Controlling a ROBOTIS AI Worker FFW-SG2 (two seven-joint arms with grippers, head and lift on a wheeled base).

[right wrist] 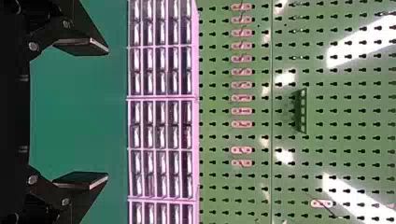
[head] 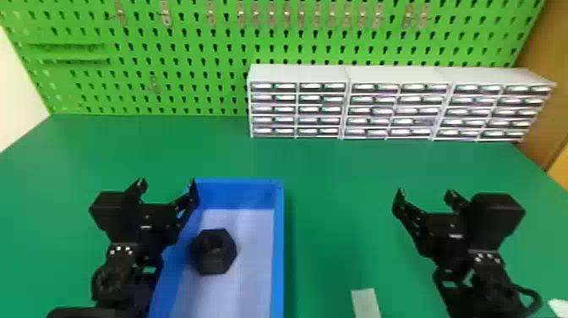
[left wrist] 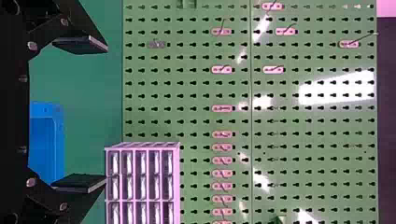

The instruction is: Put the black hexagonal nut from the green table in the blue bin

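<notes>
The black hexagonal nut (head: 214,251) lies on the floor of the blue bin (head: 279,249), near the bin's left wall. My left gripper (head: 167,186) is above the bin's left side, its fingers wide apart with nothing between them. Over the table on the right, well away from the bin, my right gripper (head: 426,195) also stands open and holds nothing. In the left wrist view the left gripper (left wrist: 105,115) has its two fingers spread, and part of the blue bin (left wrist: 46,144) appears beyond them. The right wrist view has the right gripper (right wrist: 107,115) open over green table.
Grey drawer cabinets (head: 296,76) stand at the back of the green table (head: 329,177), against a green pegboard (head: 190,46) with hooks. A pale strip (head: 366,302) lies on the table right of the bin, and a white piece (head: 558,308) is at the lower right edge.
</notes>
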